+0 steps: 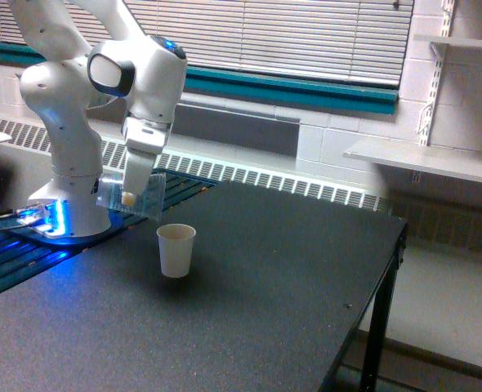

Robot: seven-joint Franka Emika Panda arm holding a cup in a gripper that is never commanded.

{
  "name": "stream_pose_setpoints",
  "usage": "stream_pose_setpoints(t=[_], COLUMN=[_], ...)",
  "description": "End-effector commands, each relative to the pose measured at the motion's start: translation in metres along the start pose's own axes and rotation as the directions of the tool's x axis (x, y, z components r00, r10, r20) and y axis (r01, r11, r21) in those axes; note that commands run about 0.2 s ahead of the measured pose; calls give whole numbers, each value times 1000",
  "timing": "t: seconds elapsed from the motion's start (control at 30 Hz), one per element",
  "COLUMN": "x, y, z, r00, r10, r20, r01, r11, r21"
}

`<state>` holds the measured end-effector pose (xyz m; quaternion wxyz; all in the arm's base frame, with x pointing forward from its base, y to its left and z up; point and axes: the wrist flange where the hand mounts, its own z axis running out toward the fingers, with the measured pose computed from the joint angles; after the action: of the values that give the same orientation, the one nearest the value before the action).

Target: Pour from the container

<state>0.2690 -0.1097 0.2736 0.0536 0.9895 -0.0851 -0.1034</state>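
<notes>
My gripper (132, 196) is shut on the container (135, 197), a clear plastic cup lying almost on its side with its rim toward the exterior view's right. It hangs above and to the left of a small white paper cup (176, 249), which stands upright on the black table (249, 286). A pale bit shows through the container's wall near my finger. Nothing is falling from the rim.
The arm's white base (65, 204) stands at the exterior view's left on a platform lit blue. A radiator grille and window blinds run along the back wall. The table's right edge (392, 269) drops off to the floor, and wall shelves (429, 159) hang beyond.
</notes>
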Motion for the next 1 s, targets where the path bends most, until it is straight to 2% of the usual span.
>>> stream_pose_setpoints(t=[0.03,0.27,0.4,0.47,0.53,0.67,0.73,0.8,0.93,1.0], x=[-3,3,-7,-14,-19,-31,-37,-40,-43,-39], y=[-6,-5,2,6,13,22,29,34,36,42], z=[4,-11,-19,-16,-20,-28,-33,-39,-57,-67], r00=[1000,998,996,997,997,998,998,996,987,981], r10=[12,55,37,17,0,9,0,-2,60,83], r20=[-4,-39,-83,-74,-74,-64,-69,-94,-150,-175], r01=[-12,-51,-28,-9,8,2,12,17,-32,-52], r11=[1000,994,994,994,993,986,986,988,983,983], r21=[21,97,106,112,117,167,166,156,180,174])
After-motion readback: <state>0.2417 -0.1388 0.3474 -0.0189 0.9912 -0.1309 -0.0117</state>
